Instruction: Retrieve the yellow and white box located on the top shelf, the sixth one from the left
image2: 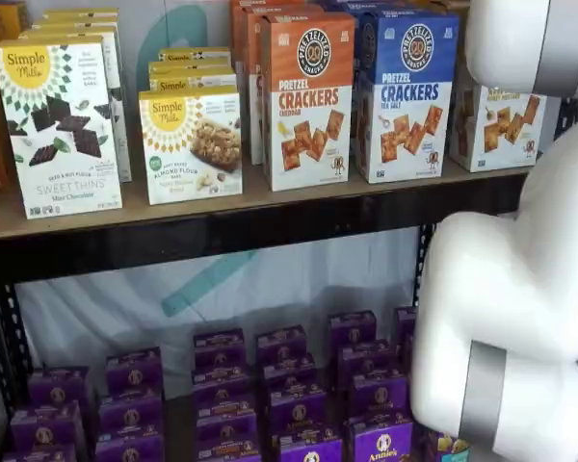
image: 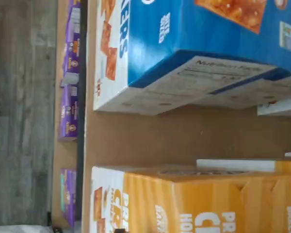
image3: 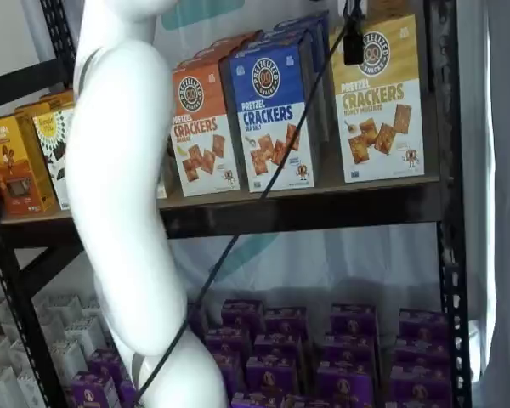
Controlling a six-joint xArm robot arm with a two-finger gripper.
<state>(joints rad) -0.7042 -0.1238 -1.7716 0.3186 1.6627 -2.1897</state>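
The yellow and white box (image3: 382, 102) stands at the right end of the top shelf (image3: 306, 194), next to a blue-topped Pretzel Crackers carton (image3: 272, 110). In a shelf view it is half hidden behind the white arm (image2: 501, 120). The wrist view shows its yellow top and side (image: 208, 204) from above, with bare shelf board (image: 160, 138) between it and the blue carton (image: 199, 34). My gripper (image3: 354, 38) shows only as one black piece hanging from the view's top edge, in front of the box's upper left corner, with a cable beside it. No gap or grip can be seen.
An orange-topped Pretzel Crackers carton (image2: 306, 101) and white Simple Mills boxes (image2: 63, 125) stand further left on the shelf. Small purple boxes (image2: 289, 385) fill the level below. A black upright (image3: 446, 212) runs just right of the yellow box. The white arm (image3: 123, 195) crosses the front.
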